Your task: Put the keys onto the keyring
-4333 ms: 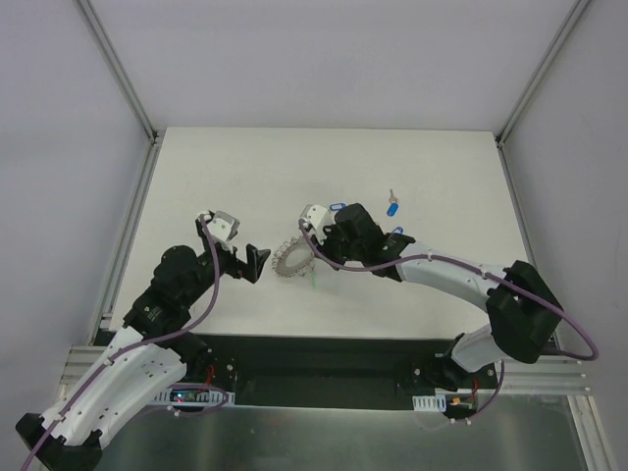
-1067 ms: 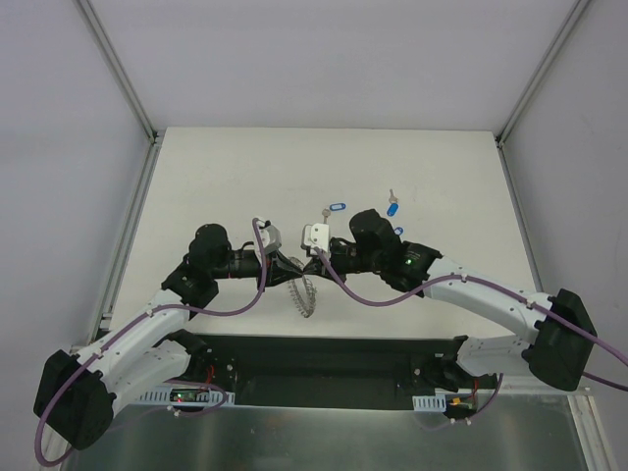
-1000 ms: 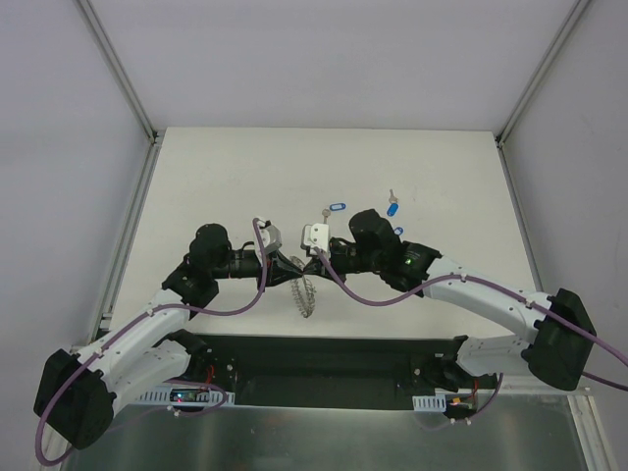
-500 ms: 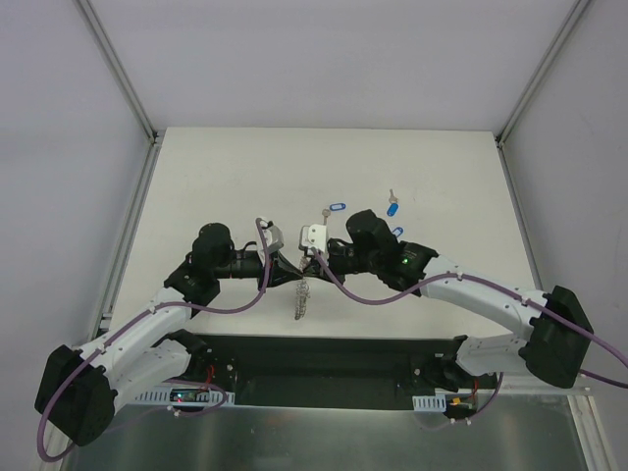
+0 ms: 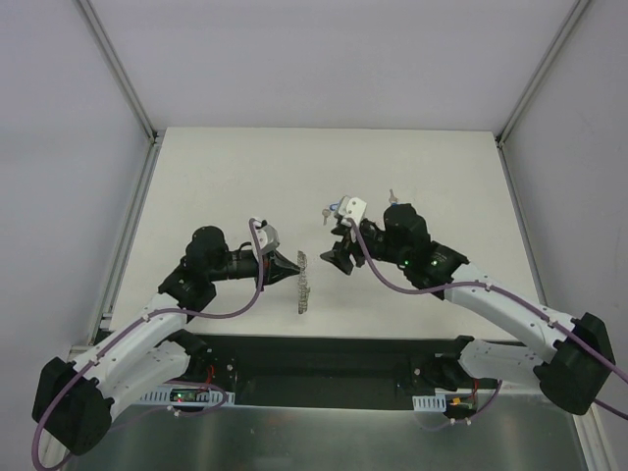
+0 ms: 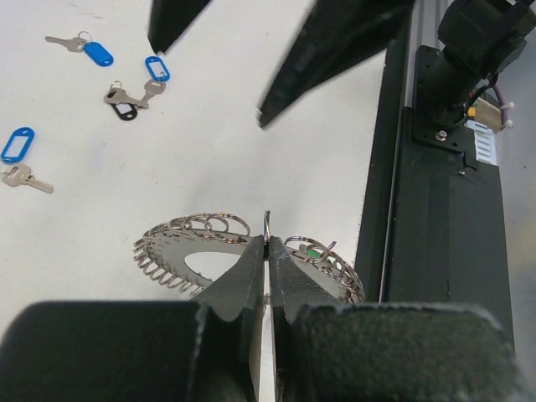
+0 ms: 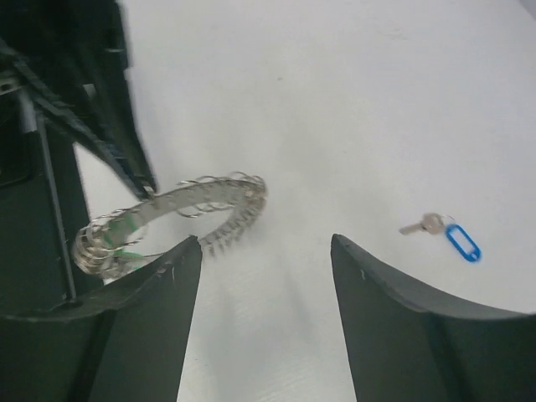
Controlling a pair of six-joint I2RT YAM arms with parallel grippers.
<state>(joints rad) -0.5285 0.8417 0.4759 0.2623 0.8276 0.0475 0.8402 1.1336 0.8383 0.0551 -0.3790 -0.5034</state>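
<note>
the left gripper [image 5: 292, 269] was closed tight, and its two fingertips [image 6: 251, 261] pinched the thin upper rim of the keyring [image 5: 303, 287]. in the top view the keyring showed edge-on as a narrow strip, so it stood upright and not flat, near the front edge of the white table [image 5: 216, 177], between the two arms. whether its lower edge touched the table, i cannot tell. in the left wrist view many small wire loops ran along the rim of the ring, and a small green spot sat just right of the pinch.

the right gripper [image 5: 332, 259] was wide open and held nothing. it pointed toward the keyring from the right side, near it but not touching. in the right wrist view the ring showed in the gap above its two dark fingers [image 7: 159, 310].

four keys lay on the table, well apart from the ring, on the far side of the right gripper: three with a blue tag [image 6: 98, 54] [image 6: 157, 68] [image 6: 17, 144] and one with a dark tag [image 6: 126, 109].
</note>
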